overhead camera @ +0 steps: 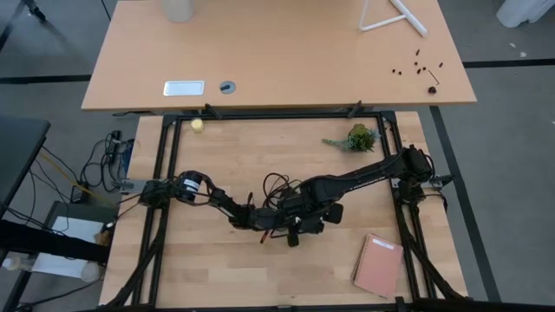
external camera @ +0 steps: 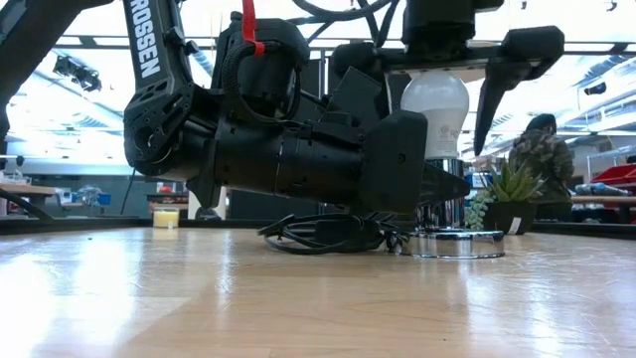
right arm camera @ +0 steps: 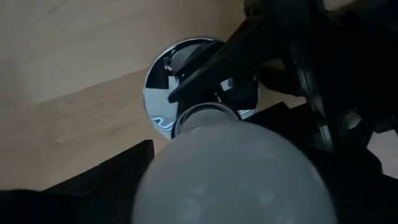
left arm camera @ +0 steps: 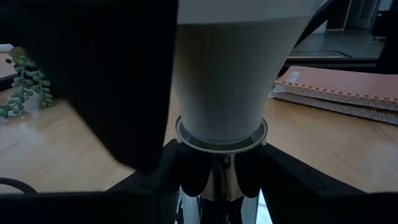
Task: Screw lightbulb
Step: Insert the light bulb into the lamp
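Observation:
The white lightbulb (external camera: 434, 99) stands upright with its neck (left arm camera: 221, 93) in the collar (left arm camera: 221, 133) of a chrome socket. The socket's round disc (external camera: 459, 242) lies flat on the table. My left gripper (left arm camera: 217, 183) comes in level from the table's left and is shut on the socket below the collar. My right gripper (external camera: 437, 119) hangs over the bulb, pointing down, and it is open. Its fingers stand on either side of the glass. The one finger (external camera: 497, 89) that shows in the low view is clear of the bulb; my left gripper hides the other. My left gripper pinches the socket's chrome stem (left arm camera: 219, 186), just under the collar, between its two fingers. The fingers lie level and come from the table's left. The socket stays upright with its disc on the table and the bulb on top.
A black cord (external camera: 318, 237) lies coiled on the table behind the socket. A small succulent (overhead camera: 354, 139) stands at the far right, a pink notebook (overhead camera: 379, 264) lies at the near right and a small yellow object (overhead camera: 198, 126) sits at the far left. A person (external camera: 542, 149) is in the room behind the table.

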